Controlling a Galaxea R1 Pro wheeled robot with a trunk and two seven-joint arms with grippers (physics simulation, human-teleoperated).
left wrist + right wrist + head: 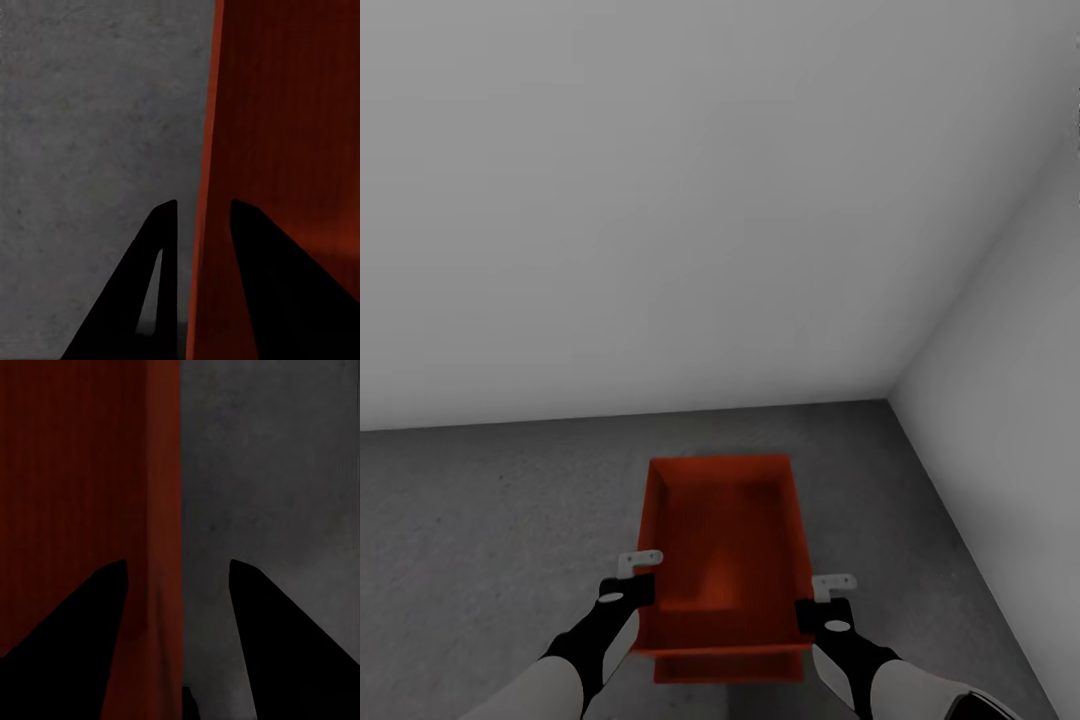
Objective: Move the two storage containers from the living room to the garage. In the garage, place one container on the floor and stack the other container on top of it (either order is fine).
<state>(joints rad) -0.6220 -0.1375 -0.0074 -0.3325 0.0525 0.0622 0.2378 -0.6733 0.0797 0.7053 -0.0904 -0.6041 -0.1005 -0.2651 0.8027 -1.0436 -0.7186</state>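
Head view: an orange bin [725, 550] held over the concrete floor [490, 520], its long axis pointing away toward the white wall [660, 200]; a second bin [730, 665] peeks out just beneath.

Left wrist view: left gripper [196, 217] straddles the bin's side wall.

Right wrist view: right gripper [177, 577] straddles the opposite wall; neither grip's tightness is clear.

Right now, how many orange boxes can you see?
1 surely: the storage container, left gripper and right gripper at its sides, over the floor. An orange strip under its near edge may be a second.
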